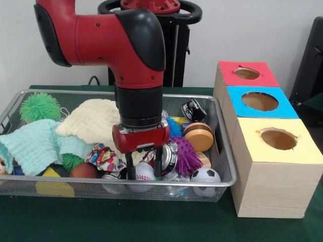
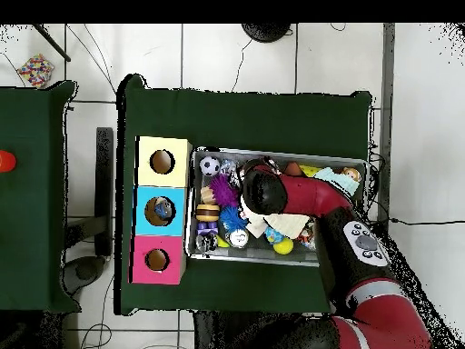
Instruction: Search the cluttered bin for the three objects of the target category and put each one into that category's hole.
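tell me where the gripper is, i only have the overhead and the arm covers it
observer: the gripper is down inside the bin, on the side nearest the front camera, right at a baseball. i cannot tell whether it has closed on the ball.
operator: what's under the arm further along the bin
observer: a cream knitted cloth lies beside a mint knitted cloth. a green spiky ball sits in the far corner behind them.
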Controlling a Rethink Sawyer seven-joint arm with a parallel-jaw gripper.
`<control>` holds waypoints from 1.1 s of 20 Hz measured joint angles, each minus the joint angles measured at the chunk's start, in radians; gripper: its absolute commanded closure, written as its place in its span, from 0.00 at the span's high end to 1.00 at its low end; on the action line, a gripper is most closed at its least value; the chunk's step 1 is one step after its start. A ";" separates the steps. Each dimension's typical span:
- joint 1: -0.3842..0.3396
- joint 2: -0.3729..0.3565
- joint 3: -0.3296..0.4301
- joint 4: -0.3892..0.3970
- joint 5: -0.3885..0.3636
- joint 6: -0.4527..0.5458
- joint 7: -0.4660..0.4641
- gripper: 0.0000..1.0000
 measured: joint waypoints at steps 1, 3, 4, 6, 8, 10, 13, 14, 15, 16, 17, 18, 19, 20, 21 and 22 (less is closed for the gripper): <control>0.000 -0.003 0.002 0.000 0.004 0.008 0.000 1.00; -0.001 -0.015 0.010 0.001 0.020 0.033 0.000 1.00; -0.001 -0.017 0.013 0.001 0.024 0.039 0.000 1.00; -0.004 -0.025 0.022 0.004 0.033 0.052 0.000 1.00; -0.011 -0.037 0.043 0.012 0.050 0.071 0.000 1.00; -0.017 -0.040 0.060 0.018 0.065 0.083 0.000 1.00; -0.045 -0.035 0.111 0.040 0.082 0.086 0.000 1.00; -0.051 -0.033 0.120 0.044 0.083 0.086 0.000 1.00; -0.057 -0.030 0.129 0.049 0.085 0.086 0.000 1.00; -0.072 -0.023 0.151 0.058 0.086 0.086 0.000 1.00; -0.079 -0.020 0.159 0.063 0.086 0.086 0.000 1.00; -0.093 -0.011 0.178 0.072 0.086 0.086 0.000 1.00; -0.101 -0.006 0.188 0.076 0.086 0.086 0.000 1.00; -0.111 0.003 0.201 0.082 0.086 0.086 0.000 1.00; -0.116 0.007 0.206 0.085 0.086 0.086 0.000 1.00; -0.122 0.013 0.213 0.089 0.085 0.086 0.000 1.00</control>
